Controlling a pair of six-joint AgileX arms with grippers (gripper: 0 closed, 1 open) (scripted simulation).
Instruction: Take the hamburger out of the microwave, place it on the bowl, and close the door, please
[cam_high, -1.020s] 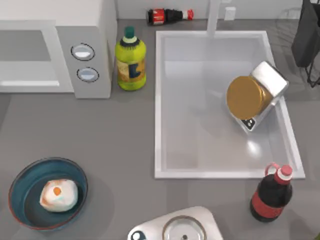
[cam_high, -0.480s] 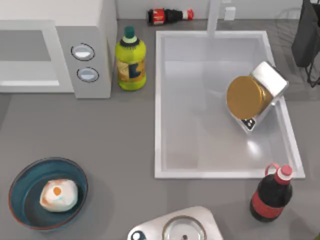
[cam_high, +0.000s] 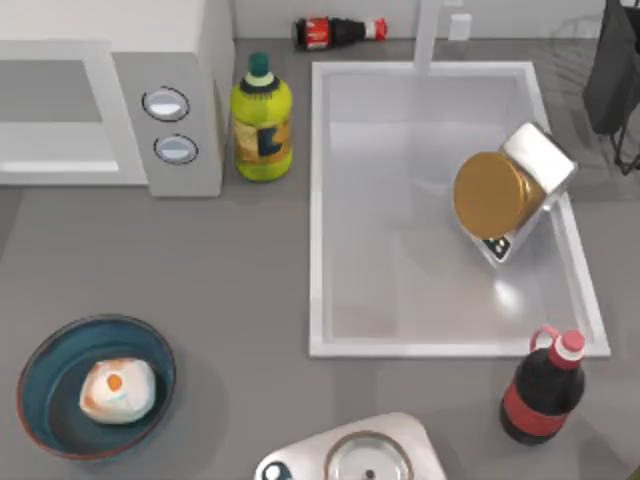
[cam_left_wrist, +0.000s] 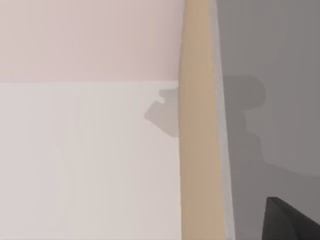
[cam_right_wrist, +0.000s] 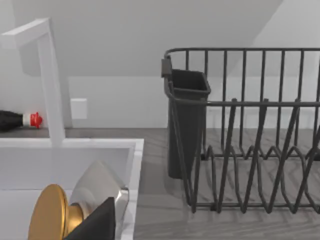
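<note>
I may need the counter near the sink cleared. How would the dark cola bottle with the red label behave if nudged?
The cola bottle stands upright, tall on a narrow base, so a push near its cap would probably tip it. Its round body would then likely roll, perhaps toward the sink beside it.

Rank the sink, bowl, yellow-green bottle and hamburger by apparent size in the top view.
Largest to smallest:
1. sink
2. bowl
3. yellow-green bottle, though it stands upright, nearer the camera, so this is less sure
4. hamburger, lying in the bowl
</note>
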